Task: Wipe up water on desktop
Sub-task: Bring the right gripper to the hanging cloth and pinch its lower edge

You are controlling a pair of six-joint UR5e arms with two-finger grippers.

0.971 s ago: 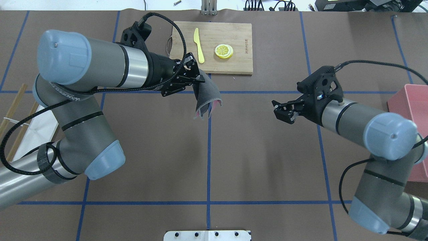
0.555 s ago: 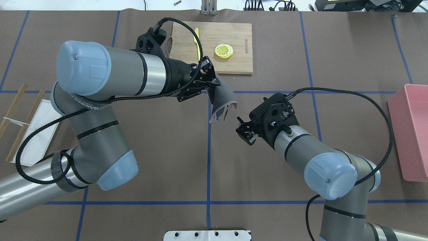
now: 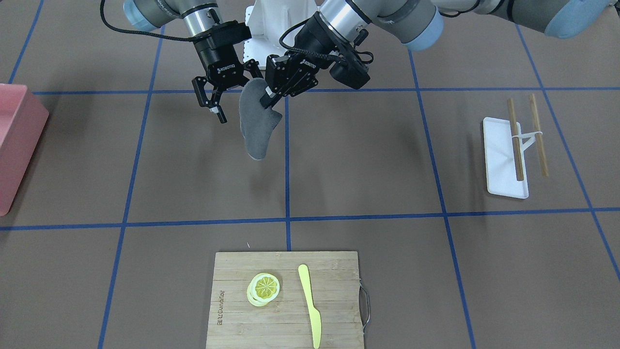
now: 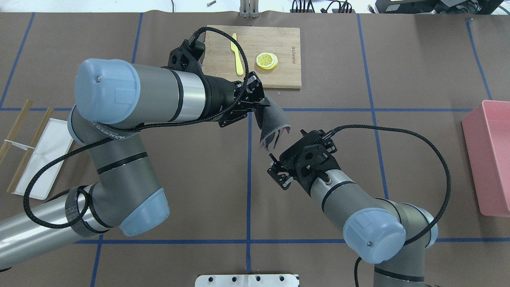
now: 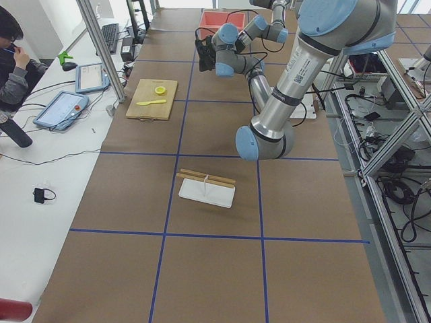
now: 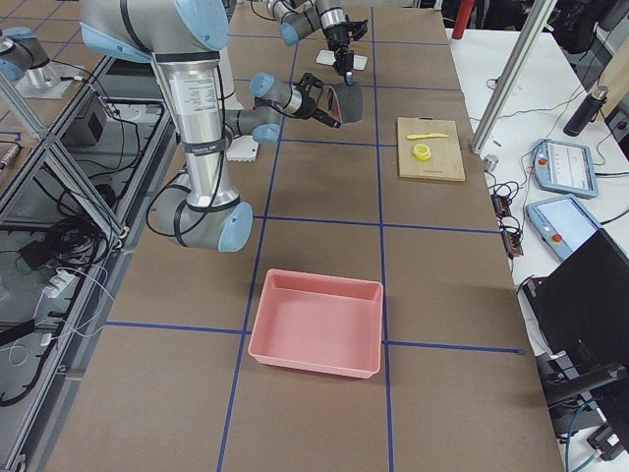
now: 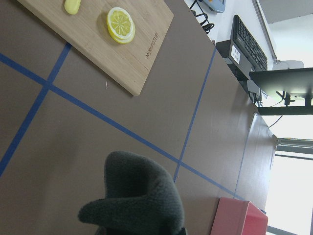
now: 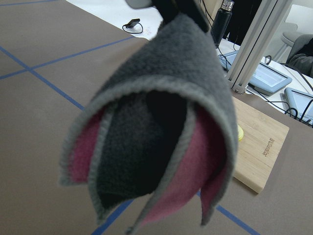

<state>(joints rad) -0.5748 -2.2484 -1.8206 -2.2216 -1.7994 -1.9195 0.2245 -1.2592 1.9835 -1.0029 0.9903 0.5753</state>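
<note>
My left gripper (image 4: 263, 104) is shut on the top edge of a grey cloth (image 4: 273, 124) with a pink inner side. The cloth hangs folded in the air above the brown desktop (image 4: 179, 179), near its centre tape line. In the front-facing view the cloth (image 3: 257, 127) droops below the left gripper (image 3: 266, 97). My right gripper (image 4: 277, 171) is open and sits just beside the cloth's lower end, apart from it. The cloth (image 8: 161, 122) fills the right wrist view and shows at the bottom of the left wrist view (image 7: 139, 196). I can make out no water on the desktop.
A bamboo cutting board (image 4: 279, 44) at the far edge carries a lemon slice (image 4: 267, 60) and a yellow knife (image 4: 238, 56). A pink bin (image 4: 490, 155) stands at the right. A white tray (image 4: 44, 159) with chopsticks lies at the left. A person (image 5: 13, 54) sits beyond the table.
The right arm has swung in from the right toward the centre, bringing its open gripper close under the cloth. The left arm has carried the cloth a little to the right.
</note>
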